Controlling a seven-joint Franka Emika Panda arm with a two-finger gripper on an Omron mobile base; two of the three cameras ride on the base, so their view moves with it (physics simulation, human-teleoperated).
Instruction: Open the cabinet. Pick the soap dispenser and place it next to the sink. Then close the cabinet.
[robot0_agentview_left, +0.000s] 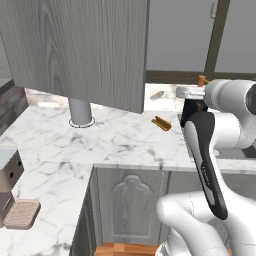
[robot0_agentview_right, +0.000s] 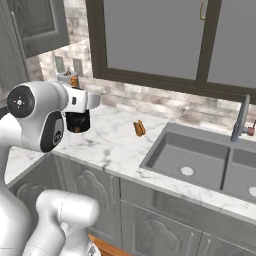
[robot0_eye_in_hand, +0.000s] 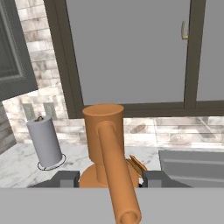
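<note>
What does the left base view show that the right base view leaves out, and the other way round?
Left base view: a brown ridged pad and a grey box at the counter's left end. Right base view: the sink with its faucet. Both: the white arm carrying the black soap dispenser with an orange pump, a small brown object lying on the marble counter, and the window behind.

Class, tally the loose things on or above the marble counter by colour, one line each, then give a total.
Black with an orange pump: 1, the soap dispenser held between the gripper fingers.
Orange: 1, a small orange item on the counter.
Grey: 1, the paper towel roll.
Total: 3
</note>
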